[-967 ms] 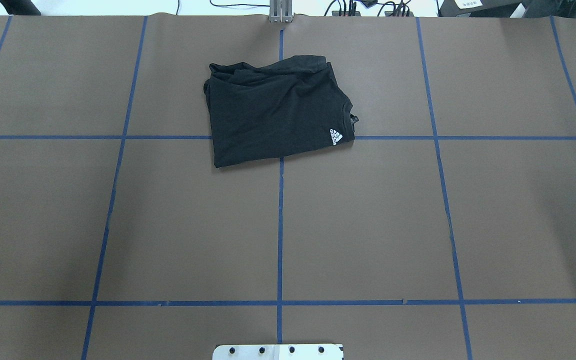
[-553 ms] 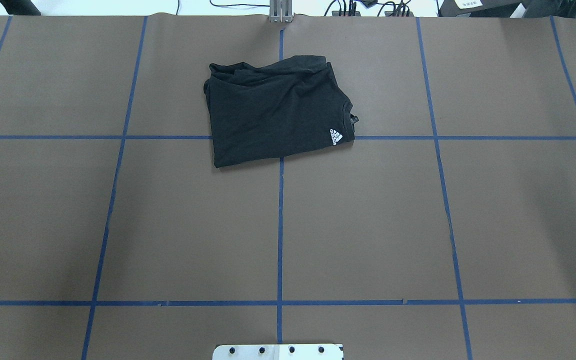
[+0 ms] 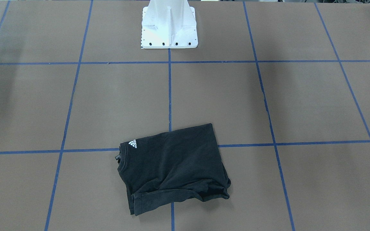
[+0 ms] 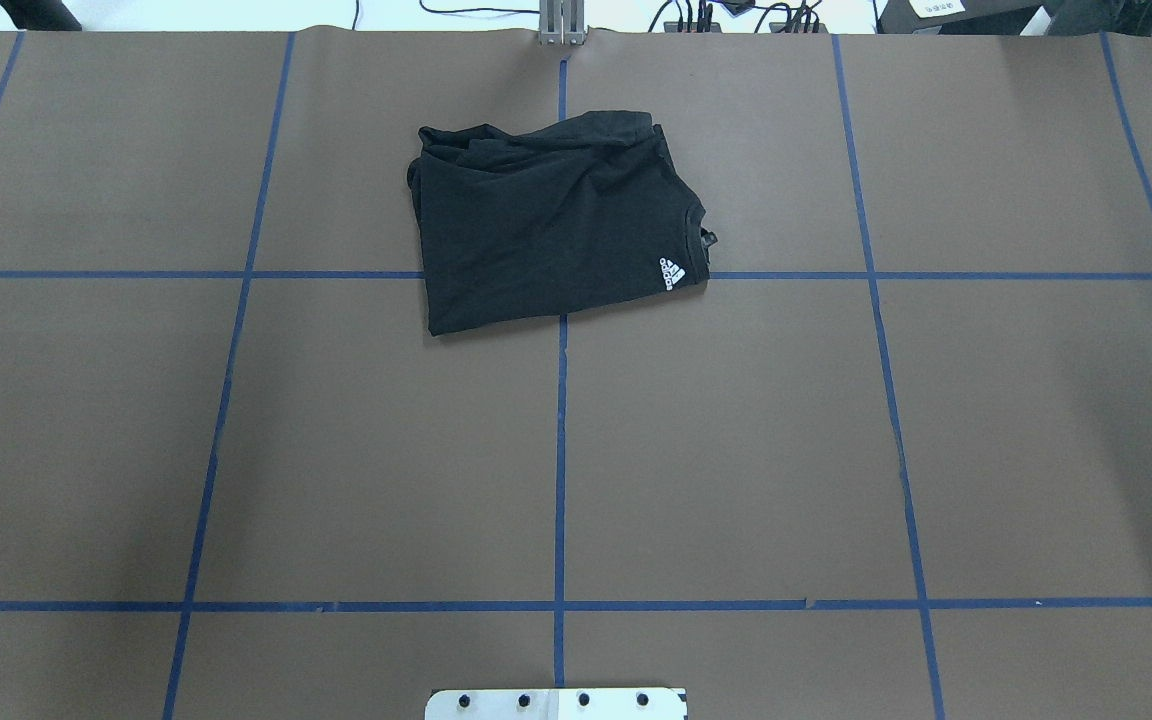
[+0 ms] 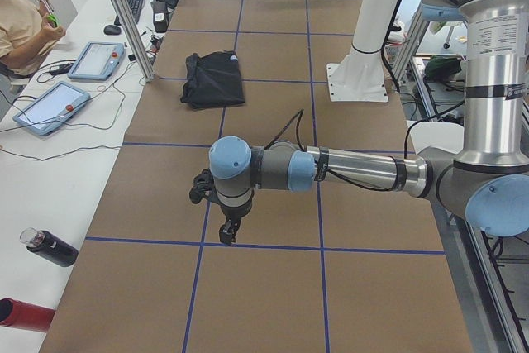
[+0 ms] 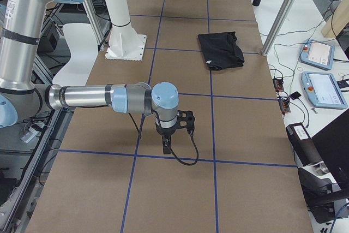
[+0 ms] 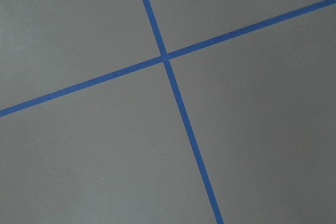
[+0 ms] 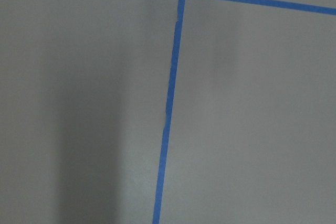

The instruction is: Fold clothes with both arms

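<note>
The clothes are a single black T-shirt (image 4: 546, 225), lying folded into a rough rectangle on the far middle of the brown table, its small white logo (image 4: 671, 274) facing up. It also shows in the front-facing view, T-shirt (image 3: 172, 166), with rumpled layers along the operators' side. My left gripper (image 5: 228, 233) hangs over a blue tape line far from the shirt, seen only from the side; I cannot tell if it is open. My right gripper (image 6: 166, 147) hangs likewise over the table, state unclear. Both wrist views show only bare table and tape.
The white pedestal base (image 3: 169, 25) stands at the robot's side of the table. Tablets (image 5: 50, 105), a black bottle (image 5: 50, 247), a metal post (image 5: 124, 14) and a person's arm (image 5: 21, 31) are along the operators' side. The tablets (image 6: 323, 88) lie beyond the far edge.
</note>
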`<state>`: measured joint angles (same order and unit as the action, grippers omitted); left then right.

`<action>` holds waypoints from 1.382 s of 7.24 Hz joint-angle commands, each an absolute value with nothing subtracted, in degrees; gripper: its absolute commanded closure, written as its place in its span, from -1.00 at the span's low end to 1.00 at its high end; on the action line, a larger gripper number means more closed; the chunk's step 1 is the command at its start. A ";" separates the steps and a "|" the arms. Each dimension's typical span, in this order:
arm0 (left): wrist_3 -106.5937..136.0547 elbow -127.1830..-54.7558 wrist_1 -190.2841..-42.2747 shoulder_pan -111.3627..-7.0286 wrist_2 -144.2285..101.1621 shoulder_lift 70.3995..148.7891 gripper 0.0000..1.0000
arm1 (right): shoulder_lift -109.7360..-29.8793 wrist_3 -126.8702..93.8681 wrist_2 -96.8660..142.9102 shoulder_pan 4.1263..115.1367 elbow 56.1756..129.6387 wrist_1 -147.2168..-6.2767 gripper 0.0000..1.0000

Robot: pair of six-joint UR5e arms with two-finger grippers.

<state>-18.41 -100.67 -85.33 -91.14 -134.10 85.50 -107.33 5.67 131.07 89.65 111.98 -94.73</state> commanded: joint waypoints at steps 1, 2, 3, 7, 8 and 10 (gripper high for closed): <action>-18.46 -100.63 -85.34 -91.14 -134.03 85.43 -1.00 | -107.31 5.63 131.31 89.65 111.80 -94.75 -1.00; -18.54 -100.72 -85.34 -91.14 -134.03 85.52 -1.00 | -107.40 5.54 131.31 89.65 111.80 -94.92 -1.00; -18.46 -100.81 -85.34 -91.14 -134.03 85.60 -1.00 | -107.32 5.54 131.31 89.65 111.88 -94.92 -1.00; -18.46 -101.07 -85.34 -91.14 -134.12 85.69 -1.00 | -107.40 5.36 131.31 89.65 111.88 -94.75 -1.00; -18.46 -101.34 -85.34 -91.14 -134.12 85.69 -1.00 | -107.40 5.36 131.31 89.65 111.88 -94.66 -1.00; -18.37 -101.69 -86.04 -91.06 -134.12 85.78 -1.00 | -107.58 5.36 131.31 89.21 111.71 -94.75 -1.00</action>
<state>-18.40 -101.53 -85.56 -91.12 -134.12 85.75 -107.49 5.40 131.31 89.47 111.81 -94.72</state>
